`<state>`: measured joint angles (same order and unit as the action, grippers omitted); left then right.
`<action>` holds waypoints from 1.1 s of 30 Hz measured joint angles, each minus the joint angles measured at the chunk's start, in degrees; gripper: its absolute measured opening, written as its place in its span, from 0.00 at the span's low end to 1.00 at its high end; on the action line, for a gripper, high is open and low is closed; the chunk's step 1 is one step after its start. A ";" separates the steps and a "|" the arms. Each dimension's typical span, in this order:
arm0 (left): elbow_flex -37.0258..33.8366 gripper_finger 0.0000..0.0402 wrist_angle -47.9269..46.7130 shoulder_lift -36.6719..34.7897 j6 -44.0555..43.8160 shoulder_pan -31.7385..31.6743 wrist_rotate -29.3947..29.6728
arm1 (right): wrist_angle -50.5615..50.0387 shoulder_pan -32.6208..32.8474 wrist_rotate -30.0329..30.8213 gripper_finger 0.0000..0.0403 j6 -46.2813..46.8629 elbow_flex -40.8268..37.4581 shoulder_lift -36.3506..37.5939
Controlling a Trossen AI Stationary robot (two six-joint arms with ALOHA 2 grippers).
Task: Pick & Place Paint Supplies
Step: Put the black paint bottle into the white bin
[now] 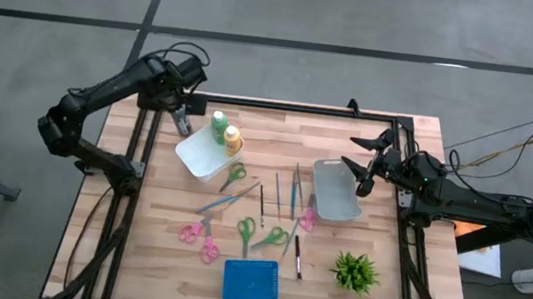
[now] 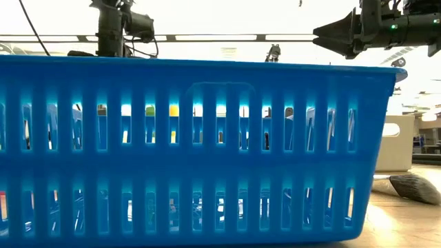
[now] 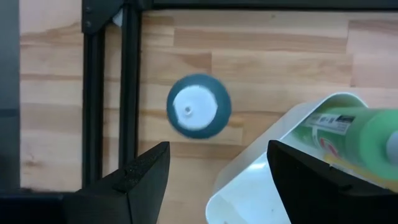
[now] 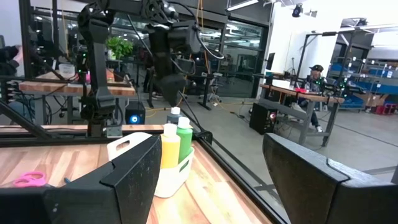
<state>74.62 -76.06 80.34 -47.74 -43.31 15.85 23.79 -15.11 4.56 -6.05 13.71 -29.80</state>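
A dark bottle with a white cap (image 3: pixel 199 106) stands upright on the table next to a white bin (image 1: pixel 201 154). My left gripper (image 3: pixel 217 155) hangs open above the bottle, pointing down, touching nothing. In the high view the gripper (image 1: pixel 182 118) partly hides that bottle. The green bottle (image 1: pixel 219 127) and the yellow-orange bottle (image 1: pixel 233 141) stand in the white bin. Several thin brushes (image 1: pixel 278 195) lie on the table's middle, and one more (image 1: pixel 298 257) nearer the front. My right gripper (image 1: pixel 358 156) waits open and level at the far right.
A grey bin (image 1: pixel 335 190) sits right of the brushes. Pink scissors (image 1: pixel 199 232) and green scissors (image 1: pixel 247 233) lie scattered in the middle. A blue basket (image 1: pixel 251 282) stands at the front edge, with a small potted plant (image 1: pixel 355 271) to its right. Black frame rails (image 3: pixel 127 87) run beside the dark bottle.
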 joint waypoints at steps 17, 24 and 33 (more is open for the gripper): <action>-0.07 0.68 0.43 0.00 -0.09 -0.02 -0.41 | 0.00 0.00 0.02 0.69 -0.06 -0.01 0.00; -0.07 0.72 0.43 0.00 0.42 -0.02 -0.43 | 0.00 -0.01 0.02 0.69 -0.10 0.01 0.00; -0.07 0.93 0.01 0.00 0.77 -0.02 0.02 | 0.00 0.00 0.02 0.69 -0.09 0.00 0.00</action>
<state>74.54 -76.05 80.34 -46.97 -43.33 15.87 23.79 -15.11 4.58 -6.14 13.71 -29.80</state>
